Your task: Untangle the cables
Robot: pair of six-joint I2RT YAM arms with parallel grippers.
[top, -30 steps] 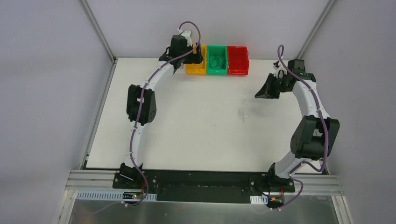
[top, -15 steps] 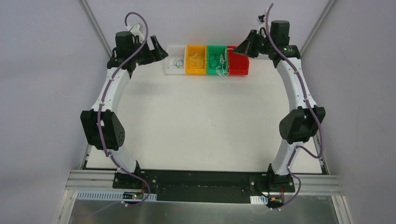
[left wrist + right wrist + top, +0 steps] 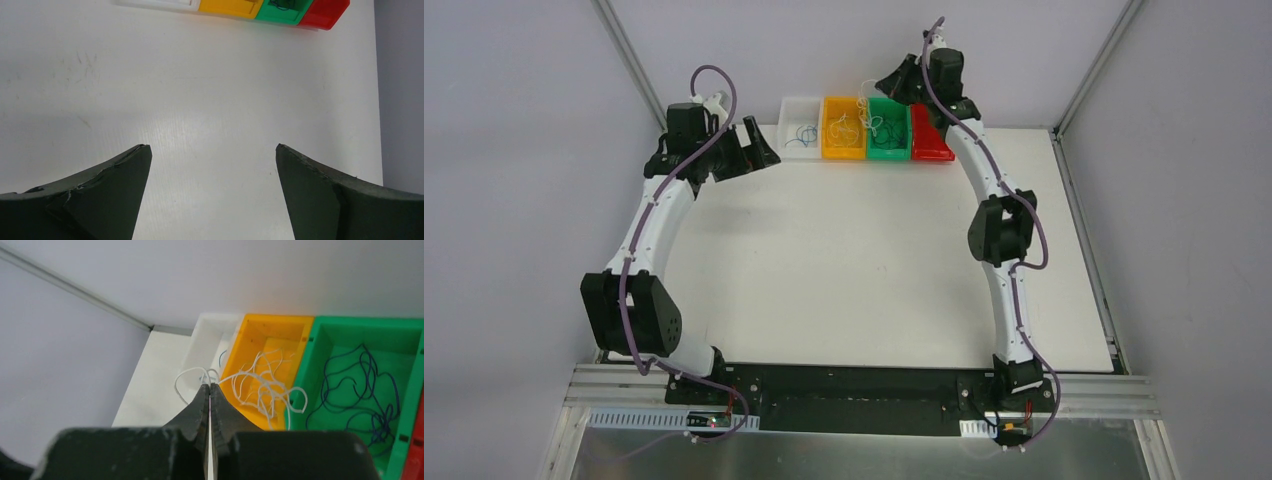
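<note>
White cables (image 3: 252, 381) dangle over yellow bin (image 3: 276, 318), pinched by right fingers (image 3: 199, 412); left fingers (image 3: 112, 192) spread.

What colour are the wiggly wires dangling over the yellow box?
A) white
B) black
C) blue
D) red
A: the white wires are pinched in the shut right end effector and trail over the yellow bin.
</note>
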